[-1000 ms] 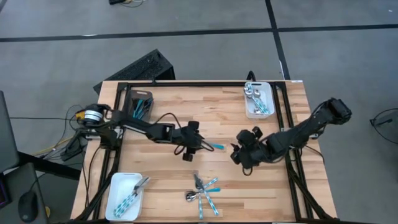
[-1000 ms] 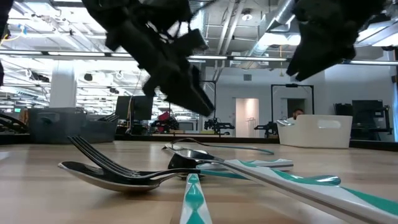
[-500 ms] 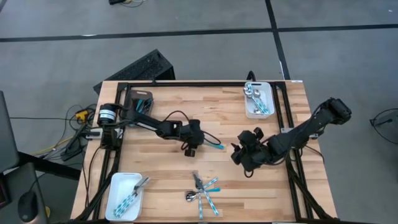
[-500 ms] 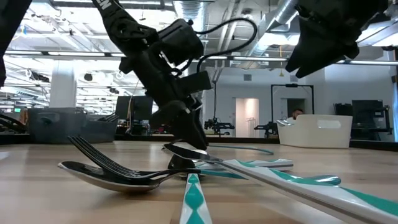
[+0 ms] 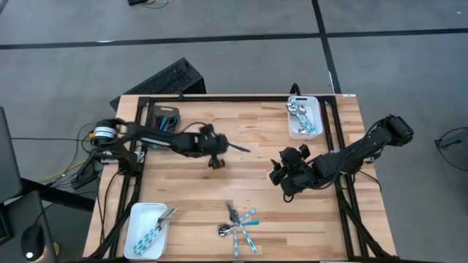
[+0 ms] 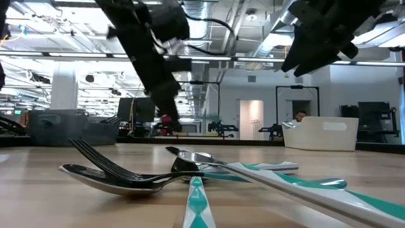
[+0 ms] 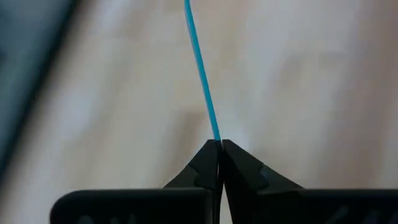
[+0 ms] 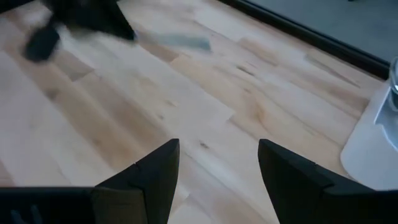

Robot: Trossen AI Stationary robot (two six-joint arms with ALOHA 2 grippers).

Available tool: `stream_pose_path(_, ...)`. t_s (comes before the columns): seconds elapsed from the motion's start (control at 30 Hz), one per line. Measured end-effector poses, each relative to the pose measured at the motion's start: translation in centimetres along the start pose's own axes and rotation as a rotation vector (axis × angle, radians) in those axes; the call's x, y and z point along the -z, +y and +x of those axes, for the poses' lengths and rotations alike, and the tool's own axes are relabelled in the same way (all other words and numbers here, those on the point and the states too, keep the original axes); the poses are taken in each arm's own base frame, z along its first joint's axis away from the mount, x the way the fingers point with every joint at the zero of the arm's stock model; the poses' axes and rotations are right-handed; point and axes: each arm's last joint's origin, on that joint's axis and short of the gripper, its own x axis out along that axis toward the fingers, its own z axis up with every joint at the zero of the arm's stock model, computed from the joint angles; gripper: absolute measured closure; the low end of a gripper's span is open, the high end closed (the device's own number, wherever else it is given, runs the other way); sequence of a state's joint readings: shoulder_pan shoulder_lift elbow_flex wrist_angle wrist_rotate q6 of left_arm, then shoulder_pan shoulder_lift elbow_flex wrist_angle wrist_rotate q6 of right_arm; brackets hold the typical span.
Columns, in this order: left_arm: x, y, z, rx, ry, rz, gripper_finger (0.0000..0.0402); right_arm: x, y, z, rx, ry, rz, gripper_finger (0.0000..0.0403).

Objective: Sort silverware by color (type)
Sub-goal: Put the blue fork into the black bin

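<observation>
A: What's the biggest thing here?

B: The wooden table (image 5: pixel 256 139). Both dark arms reach in over it. On its corners sit a dark grey tray (image 5: pixel 165 120) at the far left, a white tray (image 5: pixel 303 117) with spoons at the far right, and another white tray (image 5: pixel 146 230) with teal-handled pieces at the near left.

A: And the arms?

B: The left gripper (image 5: pixel 214 148) hangs above the table's middle, left of centre. Its fingers are pinched tight on a thin teal handle (image 7: pixel 200 68), which sticks straight out past the tips in the left wrist view. In the high view that piece (image 5: pixel 238 147) juts from the gripper toward the right arm.

A: The right one?

B: The right gripper (image 5: pixel 281 175) hovers right of centre, fingers (image 8: pixel 152 171) spread wide with nothing between them, bare wood below.

A: The rest of the silverware?

B: A small pile of silverware (image 5: pixel 240 223) lies near the front edge: a fork (image 6: pixel 120 166) resting over a spoon (image 6: pixel 107 179), with teal handles crossing.
</observation>
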State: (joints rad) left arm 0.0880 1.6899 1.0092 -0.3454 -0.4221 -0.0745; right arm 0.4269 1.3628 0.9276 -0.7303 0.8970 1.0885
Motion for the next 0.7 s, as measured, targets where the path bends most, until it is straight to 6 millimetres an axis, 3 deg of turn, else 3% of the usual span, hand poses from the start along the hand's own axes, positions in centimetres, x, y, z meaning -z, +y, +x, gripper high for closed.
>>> stream_pose_path(0.17, 1.2, 3.6, -5.5, -0.348, -0.067, -0.140, 0.0400, -0.3, -0.1, 0.4, 0.008, -0.004, 0.025, 0.0159)
stream_pose_path(0.33, 5.3, 6.3, -9.1, -0.580, -0.092, -0.289, 0.0400, -0.4, 0.1, 0.4, -0.005, -0.011, 0.043, 0.0159)
stream_pose_path(0.5, 9.5, 8.2, -10.0, -0.629, -0.070, -0.393, 0.0400, -0.4, 0.1, 0.4, -0.005, -0.012, 0.044, 0.0159)
stream_pose_path(0.7, 13.3, 9.7, -9.1, -0.647, 0.014, -0.408, 0.0400, -0.4, 0.1, 0.4, -0.007, -0.015, 0.043, 0.0159)
